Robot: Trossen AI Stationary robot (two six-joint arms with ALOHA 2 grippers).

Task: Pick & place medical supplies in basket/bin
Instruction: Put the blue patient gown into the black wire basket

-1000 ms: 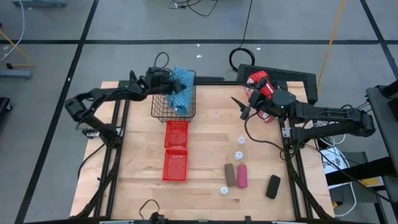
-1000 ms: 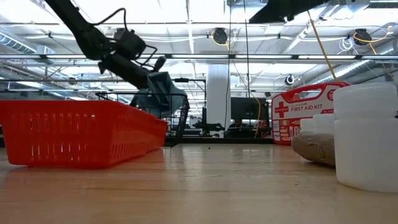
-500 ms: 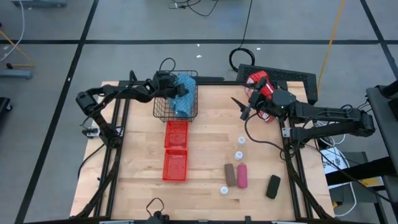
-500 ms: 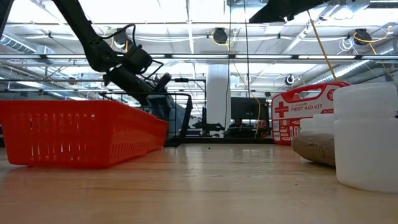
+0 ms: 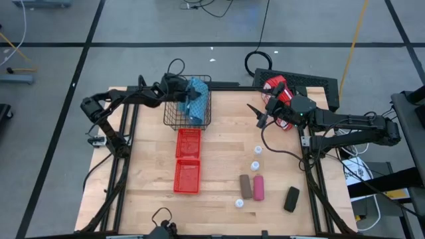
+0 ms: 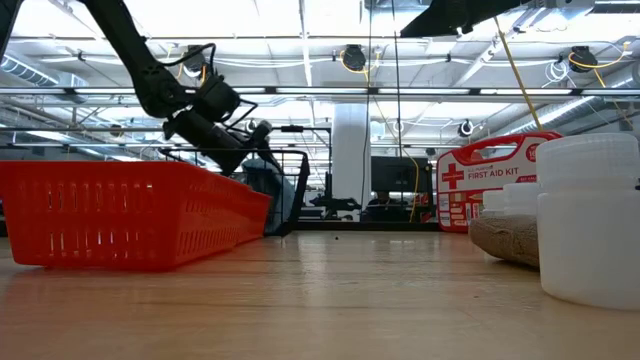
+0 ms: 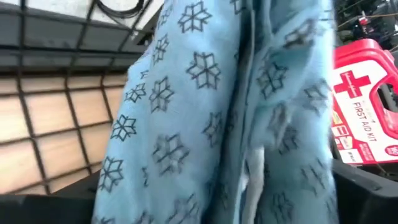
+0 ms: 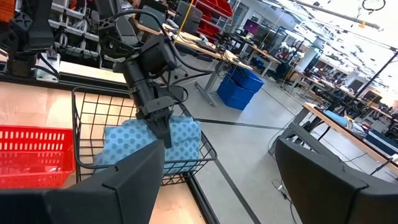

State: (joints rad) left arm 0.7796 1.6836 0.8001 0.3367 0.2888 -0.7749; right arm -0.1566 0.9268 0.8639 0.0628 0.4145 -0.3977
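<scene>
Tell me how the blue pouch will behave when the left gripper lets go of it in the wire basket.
The blue pouch looks floppy: it hangs in folds from the left gripper, so it will likely slump. It probably won't roll or bounce. Part sits above the rim of the wire basket, so it may drape over the edge.

Red bin (image 6: 120, 215) fills near left, resting on wooden table (image 6: 330, 300). Behind it, black wire basket (image 6: 290, 190) with blue pouch (image 6: 258, 180) inside. Left gripper (image 6: 262, 150) reaches down into basket from upper left, at pouch. First aid case (image 6: 485, 185) upright far right. White vial (image 6: 590, 220) looms near right, brown roll (image 6: 505, 238) beside it.
</scene>
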